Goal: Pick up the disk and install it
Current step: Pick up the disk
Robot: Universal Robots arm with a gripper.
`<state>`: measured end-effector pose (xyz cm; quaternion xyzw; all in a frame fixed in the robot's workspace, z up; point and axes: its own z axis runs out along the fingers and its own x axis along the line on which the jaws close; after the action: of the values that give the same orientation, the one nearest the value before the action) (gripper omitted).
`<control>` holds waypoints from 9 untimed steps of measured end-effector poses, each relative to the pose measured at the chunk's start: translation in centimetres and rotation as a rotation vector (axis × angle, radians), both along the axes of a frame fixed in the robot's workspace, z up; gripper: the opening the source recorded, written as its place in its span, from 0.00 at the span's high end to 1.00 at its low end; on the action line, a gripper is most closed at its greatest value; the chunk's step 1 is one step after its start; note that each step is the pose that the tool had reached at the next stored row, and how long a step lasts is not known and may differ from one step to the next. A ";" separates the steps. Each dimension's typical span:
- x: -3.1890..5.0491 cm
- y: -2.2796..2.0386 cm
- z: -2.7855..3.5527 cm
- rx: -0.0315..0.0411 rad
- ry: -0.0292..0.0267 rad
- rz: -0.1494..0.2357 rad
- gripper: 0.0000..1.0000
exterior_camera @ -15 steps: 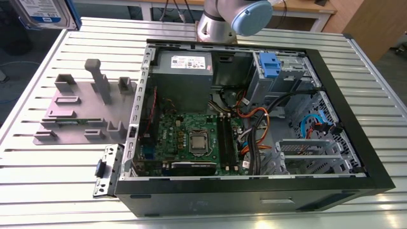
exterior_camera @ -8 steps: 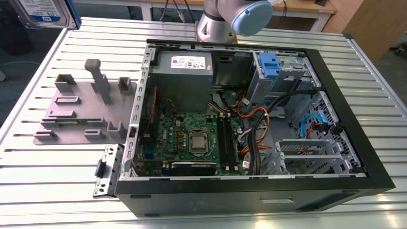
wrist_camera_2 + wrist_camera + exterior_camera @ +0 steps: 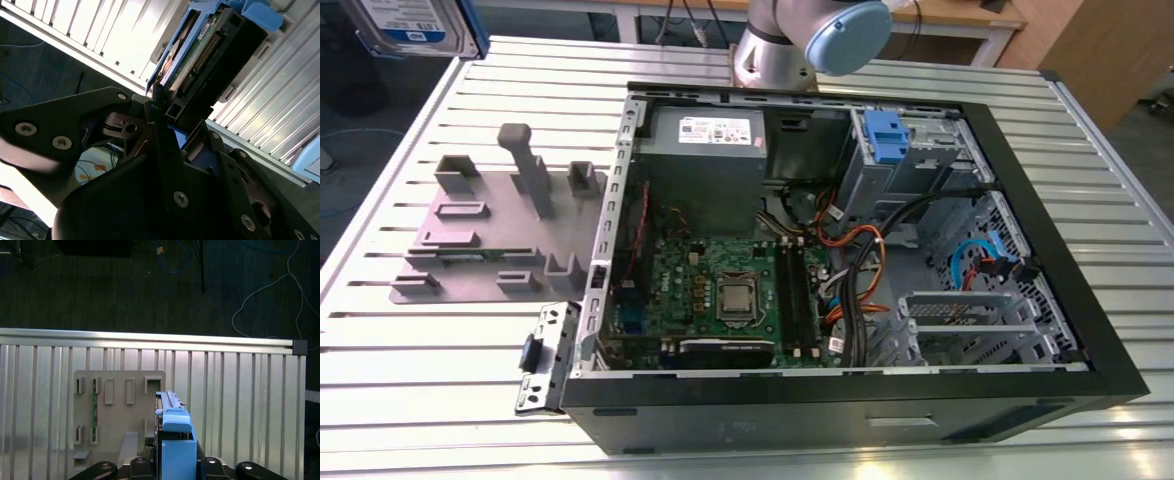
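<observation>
1. The disk (image 3: 411, 25) is in the air, beyond the far corner of the grey stand (image 3: 494, 235) on the exterior view's left. Its white-and-blue label and blue frame are visible.
2. The gripper (image 3: 172, 117) is clamped on the disk. In the second wrist view, the fingers (image 3: 156, 107) grip one end of the drive (image 3: 210, 45), with its circuit board and connector edge exposed.
3. In the first wrist view, the disk (image 3: 175, 440) stands on edge over one side of the grey stand (image 3: 120, 410), clear of it.
4. The grey stand rests on the slatted table (image 3: 400, 400).
5. Just beside the stand, on the exterior view's right, lies the open computer case (image 3: 854, 400); its motherboard (image 3: 720, 290) is exposed.
6. The arm (image 3: 787, 45) rises beyond the case, further right than the stand
</observation>
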<state>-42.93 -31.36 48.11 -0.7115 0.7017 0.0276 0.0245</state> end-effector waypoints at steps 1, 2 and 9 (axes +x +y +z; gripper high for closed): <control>0.00 0.00 0.02 -0.0073 0.0002 0.000 0.64; 0.00 0.00 0.02 -0.0169 0.0003 0.000 0.64; -0.01 -0.01 0.28 -0.0362 0.0000 0.000 0.64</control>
<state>-42.94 -31.37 48.38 -0.7119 0.7021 0.0148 0.0116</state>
